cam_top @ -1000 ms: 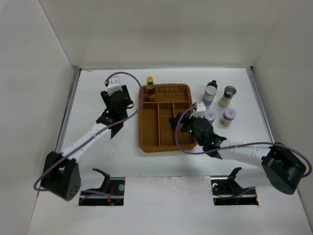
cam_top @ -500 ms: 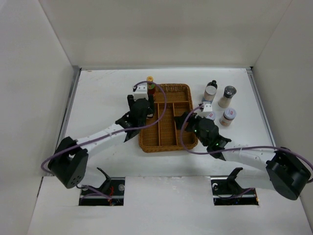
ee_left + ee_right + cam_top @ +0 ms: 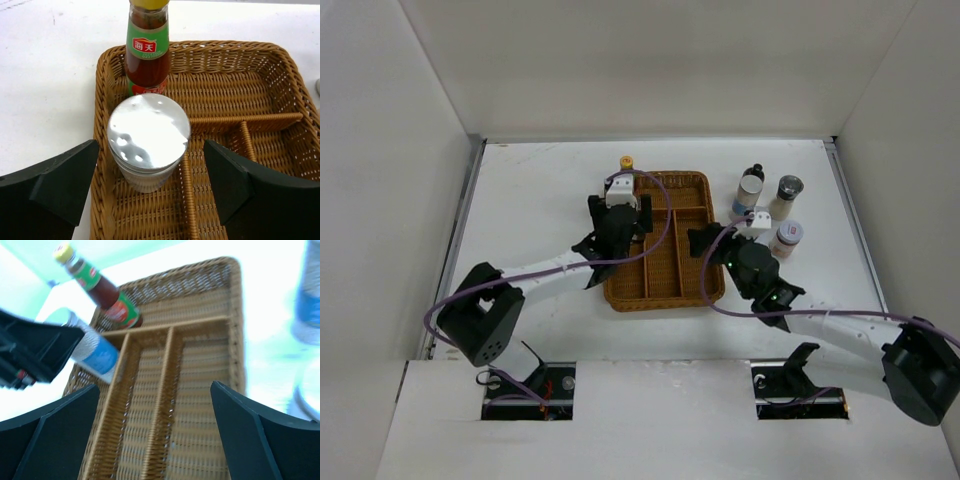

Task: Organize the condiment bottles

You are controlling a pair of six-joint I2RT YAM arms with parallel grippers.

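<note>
Left pincer (image 3: 150,150) is wide open, one finger on each side of the silver-lidded white cylinder (image 3: 148,131), not touching it. That cylinder stands upright in the wicker tray's (image 3: 240,47) left slot, just in front of the red sauce bottle (image 3: 146,60). Right pincer (image 3: 155,389) is open too, hanging at the tray's right side. Beige shaker (image 3: 785,197) and dark bottle (image 3: 753,172) sit on the tabletop (image 3: 520,200) right of the tray.

The top view looks down from behind onto the whole table (image 3: 540,200). The 2 wrist views look closely into the wicker tray (image 3: 225,47), sharing the red sauce bottle (image 3: 146,55).
</note>
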